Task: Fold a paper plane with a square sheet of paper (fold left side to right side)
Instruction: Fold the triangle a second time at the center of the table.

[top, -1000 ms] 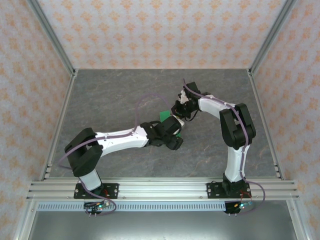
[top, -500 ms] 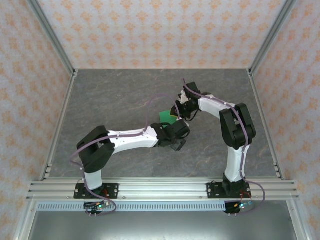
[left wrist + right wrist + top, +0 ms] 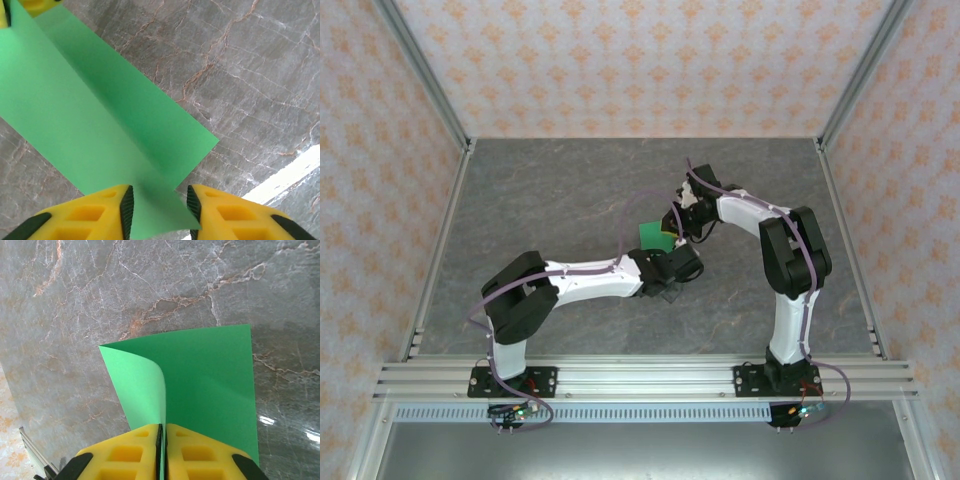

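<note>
Left arm has shifted over the last second: its elbow has swung in towards the middle of the bench and its wrist has come closer to the right wrist, while the right arm has kept its pose. Left fingers have narrowed and now stand part-way open, one yellow pad on each side of the near corner of the square sheet of paper. A gap shows between the pads and they are not pressed together; whether either pad touches the green cannot be told. From that gap the sheet runs away from the left fingers as a long green strip with a lengthwise ridge down its middle, up to the far end where yellow pads of the other arm meet it. Right fingers are closed, pads together with a thin green edge pinched between them. Ahead of the right fingers the sheet lies mostly flat on the grey marbled bench, its right part down on the surface, its left part curling upward and back into the pinch. Seen from above, the green sheet sits between the two wrists, just beyond the left fingers and beside the right fingers
</note>
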### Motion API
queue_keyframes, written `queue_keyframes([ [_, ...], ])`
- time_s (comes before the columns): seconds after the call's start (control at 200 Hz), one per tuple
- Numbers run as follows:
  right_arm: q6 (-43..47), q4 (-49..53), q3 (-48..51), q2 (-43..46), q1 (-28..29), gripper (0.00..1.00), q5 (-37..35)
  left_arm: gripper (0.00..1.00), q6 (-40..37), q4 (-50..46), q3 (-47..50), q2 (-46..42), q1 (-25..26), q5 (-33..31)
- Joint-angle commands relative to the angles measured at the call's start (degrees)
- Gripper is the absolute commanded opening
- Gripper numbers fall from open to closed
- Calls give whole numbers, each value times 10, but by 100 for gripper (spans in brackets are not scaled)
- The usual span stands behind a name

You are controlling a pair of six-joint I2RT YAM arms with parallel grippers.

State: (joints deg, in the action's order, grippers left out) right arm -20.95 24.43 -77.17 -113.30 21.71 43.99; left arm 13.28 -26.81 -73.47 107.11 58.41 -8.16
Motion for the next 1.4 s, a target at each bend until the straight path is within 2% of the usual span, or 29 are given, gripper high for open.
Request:
queue_keyframes([
  [0.0,1,19,-19,6,-1,16,-3,29,-2,-1,-6,-10,4,-14],
  [0.265,2,19,-25,10,-1,22,-14,13,3,5,1,-11,4,-6],
  [0.37,2,19,-29,23,-1,31,-30,9,7,9,5,-14,4,-5],
  [0.56,26,51,-59,69,-6,56,-78,4,10,12,6,-17,4,2],
  [0.756,17,50,-48,144,-35,75,-109,3,17,11,8,-17,0,1],
  [0.831,22,57,-36,175,-43,79,-115,3,22,15,9,-18,-4,14],
  [0.996,36,78,24,246,-64,80,-166,1,35,37,24,-31,-28,53],
  [1.121,16,51,105,306,-83,79,-156,1,46,67,46,-48,-60,111],
  [1.191,7,33,149,334,-85,72,-146,2,50,81,59,-56,-74,137],
  [1.296,-11,-7,215,358,-84,54,-107,1,53,101,75,-67,-94,174],
  [1.391,-37,-66,272,346,-76,39,-50,1,54,113,85,-70,-110,206],
])
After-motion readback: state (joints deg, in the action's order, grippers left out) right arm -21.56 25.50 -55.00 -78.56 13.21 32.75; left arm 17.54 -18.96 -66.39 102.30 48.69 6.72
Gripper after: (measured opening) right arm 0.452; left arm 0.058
